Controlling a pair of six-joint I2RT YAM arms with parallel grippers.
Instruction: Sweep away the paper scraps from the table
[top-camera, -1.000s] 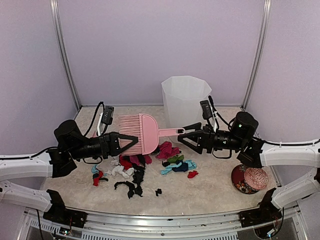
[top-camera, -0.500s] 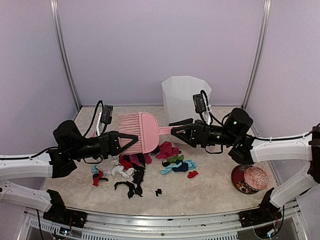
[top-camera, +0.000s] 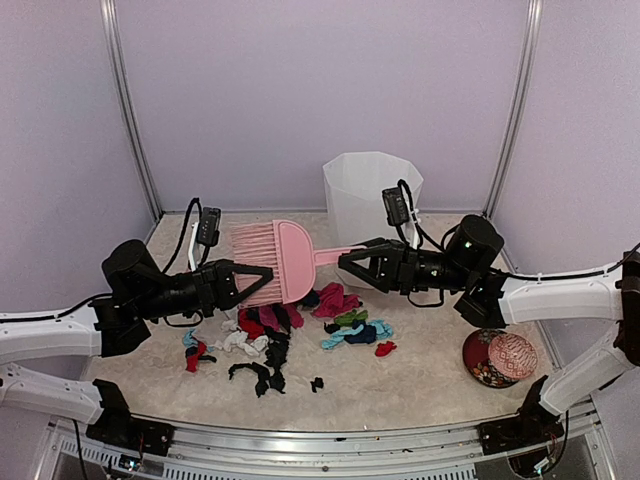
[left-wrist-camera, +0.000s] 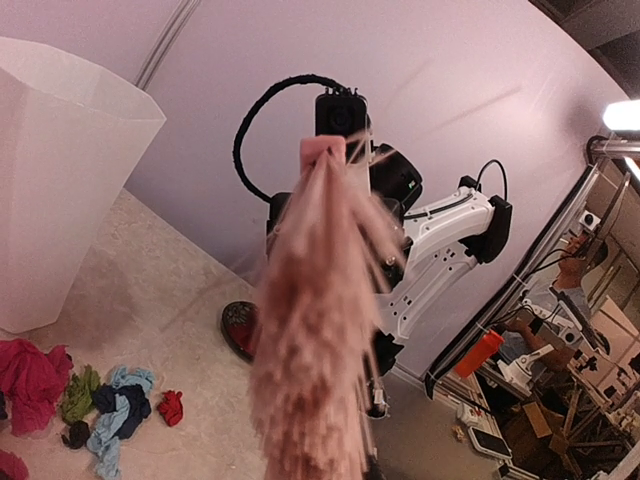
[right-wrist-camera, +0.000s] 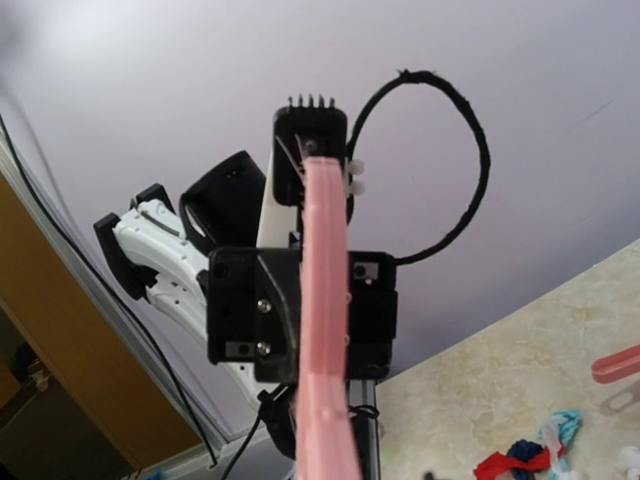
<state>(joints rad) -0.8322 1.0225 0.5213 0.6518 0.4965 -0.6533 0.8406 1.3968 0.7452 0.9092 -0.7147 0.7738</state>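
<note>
The paper scraps (top-camera: 270, 335) lie in a loose pile of magenta, black, white, teal, green and red bits mid-table (top-camera: 420, 375), below both grippers. Some show in the left wrist view (left-wrist-camera: 115, 400) and the right wrist view (right-wrist-camera: 520, 455). A pink brush (top-camera: 280, 262) hangs level above them. My left gripper (top-camera: 262, 280) is shut on its bristle end. My right gripper (top-camera: 348, 262) is closing round the end of its handle. In the left wrist view the bristles (left-wrist-camera: 320, 330) fill the middle. In the right wrist view the handle (right-wrist-camera: 325, 330) runs up the centre.
A white translucent bin (top-camera: 370, 200) stands at the back right, just behind the right gripper, and shows in the left wrist view (left-wrist-camera: 60, 180). A round red patterned dish (top-camera: 498, 357) sits at the right near the right arm. Lilac walls ring the table.
My right gripper moved left from beside the handle end and began closing round it. The brush shifted slightly up and left. The scraps have not moved.
</note>
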